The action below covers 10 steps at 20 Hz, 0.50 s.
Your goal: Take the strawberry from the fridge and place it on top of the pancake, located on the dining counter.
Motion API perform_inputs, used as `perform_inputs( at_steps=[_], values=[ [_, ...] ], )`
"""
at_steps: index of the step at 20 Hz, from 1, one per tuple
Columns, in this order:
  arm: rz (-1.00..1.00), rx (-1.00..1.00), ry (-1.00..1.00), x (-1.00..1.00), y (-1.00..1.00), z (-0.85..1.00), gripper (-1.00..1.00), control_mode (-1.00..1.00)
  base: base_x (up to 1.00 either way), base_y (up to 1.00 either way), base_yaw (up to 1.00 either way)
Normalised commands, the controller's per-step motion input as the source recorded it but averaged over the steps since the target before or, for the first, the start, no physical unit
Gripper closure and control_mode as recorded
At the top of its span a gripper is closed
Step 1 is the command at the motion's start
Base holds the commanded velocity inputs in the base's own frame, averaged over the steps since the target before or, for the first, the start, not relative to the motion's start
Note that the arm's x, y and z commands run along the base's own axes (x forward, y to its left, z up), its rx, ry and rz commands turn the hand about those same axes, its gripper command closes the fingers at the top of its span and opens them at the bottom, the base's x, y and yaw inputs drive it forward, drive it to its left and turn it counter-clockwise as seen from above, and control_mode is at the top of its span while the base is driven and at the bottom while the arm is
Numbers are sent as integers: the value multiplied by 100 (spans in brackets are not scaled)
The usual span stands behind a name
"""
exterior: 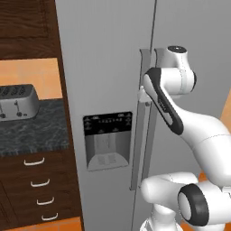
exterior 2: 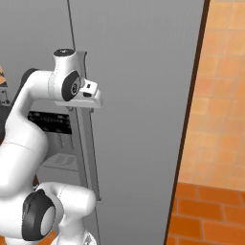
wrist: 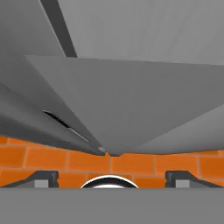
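Note:
The fridge (exterior: 103, 67) is a tall grey side-by-side unit, and both of its doors are closed. My gripper (exterior: 143, 96) is up against the long vertical handles (exterior: 145, 135) at the seam between the doors. The right base view puts the hand (exterior 2: 91, 95) at the top of the handle (exterior 2: 86, 143). Looking down along the grey handle bar (wrist: 131, 100), my gripper (wrist: 113, 178) is open, with one dark fingertip (wrist: 43, 177) on each side and nothing gripped. The strawberry is hidden behind the doors. The pancake and the dining counter are out of view.
A black dispenser panel (exterior: 108, 140) is set in the left door. Left of the fridge, a silver toaster (exterior: 18, 101) stands on a black-topped counter (exterior: 36, 131) above dark wood drawers (exterior: 40, 185). An orange brick wall (exterior 2: 215, 119) lies to the fridge's right.

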Motion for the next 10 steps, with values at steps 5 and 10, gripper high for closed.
perform_inputs(
  at_steps=[5, 10],
  values=[
    [0, 0, 0, 0, 0, 0, -100, 100, -30, 0, -1],
    [0, 0, 0, 0, 0, 0, -100, 100, -71, 0, -6]
  ],
)
